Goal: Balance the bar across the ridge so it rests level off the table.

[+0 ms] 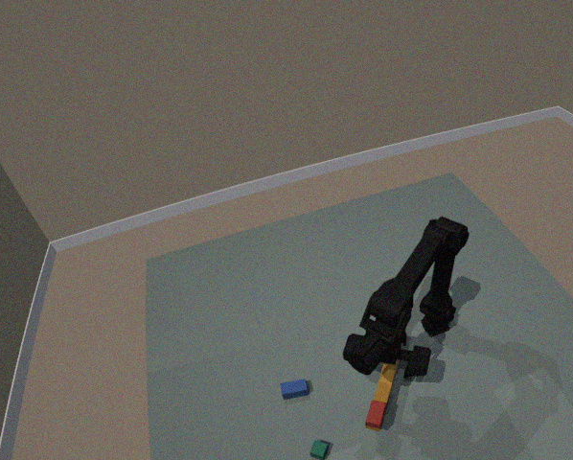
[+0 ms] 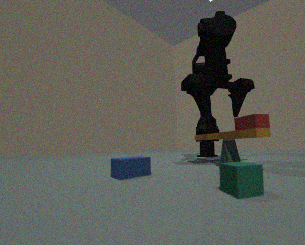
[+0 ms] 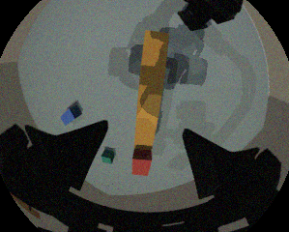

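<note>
So your claw (image 1: 386, 360) (image 2: 219, 112) (image 3: 146, 128) is wide open with nothing in it, hanging above the bar (image 1: 385, 383) (image 2: 226, 135) (image 3: 148, 121). You've got the bar lying across the gray ridge (image 2: 229, 151), up off the table (image 2: 94, 211) and looking pretty much level. The red block (image 1: 375, 414) (image 2: 252, 121) (image 3: 142, 164) sits on one end of it. Your blue block (image 1: 294, 388) (image 2: 130, 167) (image 3: 69, 116) and green block (image 1: 319, 448) (image 2: 241, 179) (image 3: 107, 156) are down on the table, both apart from the ridge.
</note>
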Motion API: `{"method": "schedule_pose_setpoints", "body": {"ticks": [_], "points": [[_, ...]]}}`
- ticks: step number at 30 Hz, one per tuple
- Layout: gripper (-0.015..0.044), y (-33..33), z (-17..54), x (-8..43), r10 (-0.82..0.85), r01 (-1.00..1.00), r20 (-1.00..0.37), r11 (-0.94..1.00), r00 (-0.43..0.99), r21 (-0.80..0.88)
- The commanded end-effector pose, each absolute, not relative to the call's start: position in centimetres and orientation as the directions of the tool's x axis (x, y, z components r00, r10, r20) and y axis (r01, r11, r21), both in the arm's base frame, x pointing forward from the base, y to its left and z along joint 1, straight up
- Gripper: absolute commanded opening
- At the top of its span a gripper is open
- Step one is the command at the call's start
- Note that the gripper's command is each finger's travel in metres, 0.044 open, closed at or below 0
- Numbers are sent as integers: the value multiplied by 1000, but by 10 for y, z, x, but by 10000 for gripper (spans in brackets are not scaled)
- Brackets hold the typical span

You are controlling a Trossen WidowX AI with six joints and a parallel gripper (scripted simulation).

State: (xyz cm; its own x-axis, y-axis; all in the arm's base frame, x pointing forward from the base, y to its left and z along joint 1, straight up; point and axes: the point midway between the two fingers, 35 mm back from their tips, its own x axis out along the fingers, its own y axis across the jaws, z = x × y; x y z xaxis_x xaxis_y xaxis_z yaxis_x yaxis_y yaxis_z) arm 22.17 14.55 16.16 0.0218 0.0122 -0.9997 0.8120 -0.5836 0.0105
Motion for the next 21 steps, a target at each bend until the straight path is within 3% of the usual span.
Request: {"method": "schedule_pose_setpoints", "body": {"ticks": [1,21], "points": [[440,143,206,218,14,812,-1000,-583,25,12],[440,142,212,217,13,812,-1000,-583,25,12]]}}
